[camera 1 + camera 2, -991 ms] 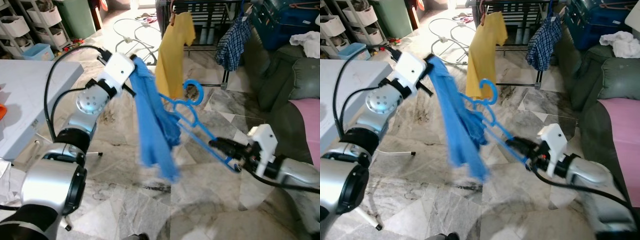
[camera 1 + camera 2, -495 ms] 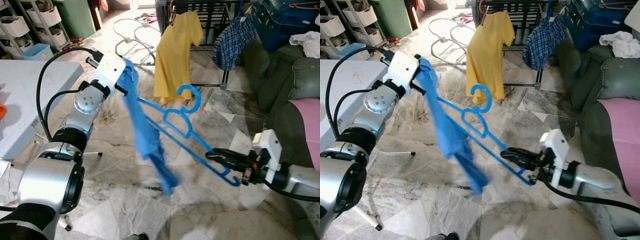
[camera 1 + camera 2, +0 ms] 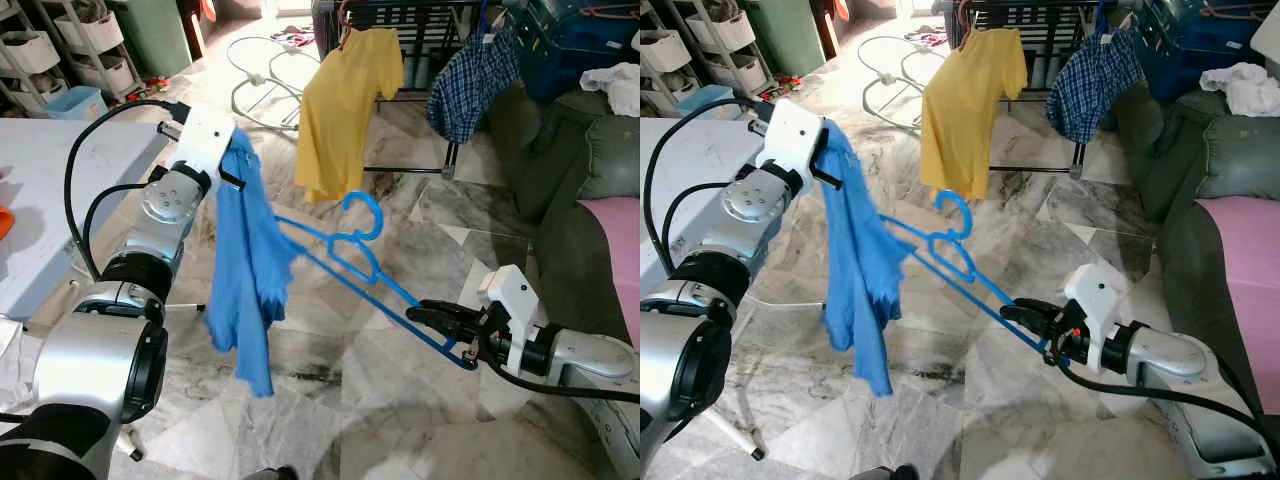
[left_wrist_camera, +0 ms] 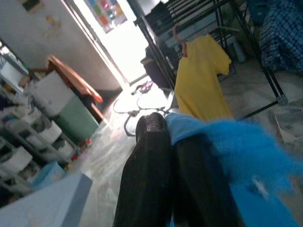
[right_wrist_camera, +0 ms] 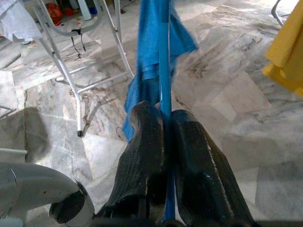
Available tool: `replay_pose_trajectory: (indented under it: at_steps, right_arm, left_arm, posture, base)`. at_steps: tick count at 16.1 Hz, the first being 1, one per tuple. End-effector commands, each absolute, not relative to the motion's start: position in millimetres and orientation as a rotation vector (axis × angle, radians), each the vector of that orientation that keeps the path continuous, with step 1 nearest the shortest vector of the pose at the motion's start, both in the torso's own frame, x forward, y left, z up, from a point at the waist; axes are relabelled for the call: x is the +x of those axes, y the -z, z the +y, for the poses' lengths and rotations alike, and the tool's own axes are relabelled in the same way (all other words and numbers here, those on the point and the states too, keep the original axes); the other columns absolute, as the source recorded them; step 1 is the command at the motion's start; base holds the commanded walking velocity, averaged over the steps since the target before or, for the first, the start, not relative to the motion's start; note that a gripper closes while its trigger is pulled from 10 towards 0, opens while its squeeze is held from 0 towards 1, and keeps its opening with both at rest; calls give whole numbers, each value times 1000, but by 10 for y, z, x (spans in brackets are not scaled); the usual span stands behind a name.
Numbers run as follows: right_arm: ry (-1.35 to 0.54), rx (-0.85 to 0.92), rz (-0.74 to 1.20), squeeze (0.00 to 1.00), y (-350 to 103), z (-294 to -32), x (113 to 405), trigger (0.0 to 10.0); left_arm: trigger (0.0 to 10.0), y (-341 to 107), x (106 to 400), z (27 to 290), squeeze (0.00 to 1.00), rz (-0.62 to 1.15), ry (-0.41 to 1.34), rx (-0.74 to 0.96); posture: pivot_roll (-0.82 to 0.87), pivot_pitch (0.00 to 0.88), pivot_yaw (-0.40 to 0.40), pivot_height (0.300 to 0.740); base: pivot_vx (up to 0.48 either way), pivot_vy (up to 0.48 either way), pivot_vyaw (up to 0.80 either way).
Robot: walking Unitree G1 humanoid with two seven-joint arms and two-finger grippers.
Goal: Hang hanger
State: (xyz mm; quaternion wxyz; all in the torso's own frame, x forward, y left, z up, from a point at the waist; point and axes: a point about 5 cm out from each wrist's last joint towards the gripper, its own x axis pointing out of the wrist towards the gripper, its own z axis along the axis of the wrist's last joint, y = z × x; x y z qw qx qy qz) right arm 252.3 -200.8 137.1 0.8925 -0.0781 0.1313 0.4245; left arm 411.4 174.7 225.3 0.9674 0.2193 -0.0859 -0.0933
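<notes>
Left eye view showed the right hand clenched on one end of the blue hanger, which slanted up over the marble floor with its hook near the yellow shirt on the drying rack. Left hand was raised beside the white surface, pinching the top of the blue garment, whose lower part hung loose toward the floor.
</notes>
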Motion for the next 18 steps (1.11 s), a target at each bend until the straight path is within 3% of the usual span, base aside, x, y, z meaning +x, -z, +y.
replay_pose_trajectory:
  at_steps: [1, 8, 15, 18]
  right_arm:
    - [-905, -154, 226, 0, -1458, -1954, 2547, 10000]
    - [-892, -153, 129, 0, -1667, -1997, 2622, 10000]
    - [-877, -160, 130, 0, -1643, -2030, 2644, 10000]
    - [-912, -125, 142, 0, -1609, -1976, 2614, 10000]
  left_arm:
    - [10000, -2296, 4139, 1774, 0, -137, 198, 392]
    - [10000, -1894, 4102, 1738, 0, 138, 281, 295]
    - [10000, -2068, 4122, 1716, 0, 54, 335, 241]
    - [10000, -2210, 4105, 1559, 0, -67, 467, 248]
  posture:
    - [-221, 91, 95, 740]
    - [-228, 86, 95, 740]
    - [-235, 76, 103, 740]
    - [-240, 73, 106, 740]
  base:
    - [0, 0, 0]
    - [0, 0, 0]
    - [0, 0, 0]
    - [0, 0, 0]
